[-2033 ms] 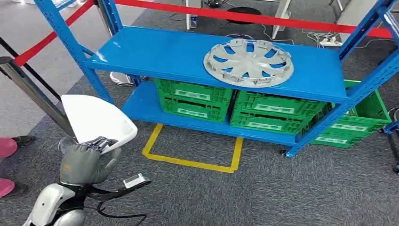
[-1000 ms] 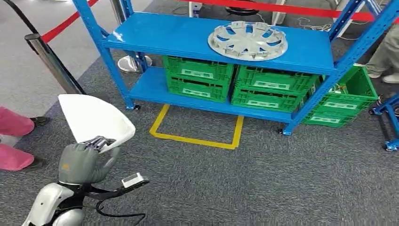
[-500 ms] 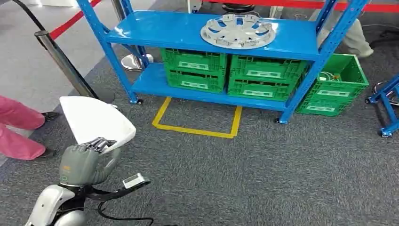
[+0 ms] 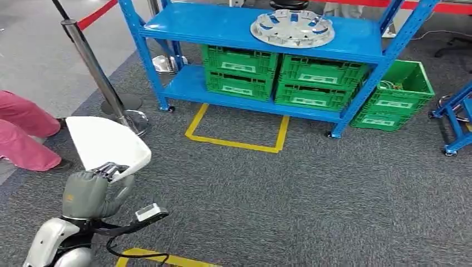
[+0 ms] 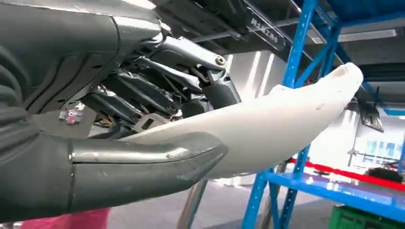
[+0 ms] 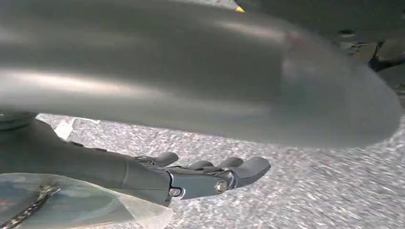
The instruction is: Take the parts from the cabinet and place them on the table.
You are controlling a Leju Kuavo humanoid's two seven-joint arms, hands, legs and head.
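Carpet (image 4: pixel 311 189), dark grey and flecked, lies under me, with a yellow tape outline (image 4: pixel 236 133) marked on it in front of the blue metal shelving rack (image 4: pixel 234 25). My left hand (image 4: pixel 89 192) grasps a smooth white curved plastic panel (image 4: pixel 106 142) by its near edge; in the left wrist view my thick grey thumb (image 5: pixel 143 164) lies against one face of the panel (image 5: pixel 267 129) and my darker fingers (image 5: pixel 157 83) press the other. I hold the panel low on my left side, well apart from the rack, above the carpet.

My right hand (image 6: pixel 210 176) hangs over the carpet with its fingers stretched out together, released and holding nothing.

On the rack's upper shelf a round silver spoked wheel cover (image 4: pixel 292 28) lies flat. Green slatted plastic crates (image 4: pixel 284 75) stand side by side on the lower shelf, and another green crate (image 4: pixel 398 97) sits on the carpet just beside the rack's right post. A chrome stanchion post (image 4: pixel 97 69) with a red belt (image 4: pixel 97 14) stands to my left, and near it a person's legs in pink trousers (image 4: pixel 22 136).
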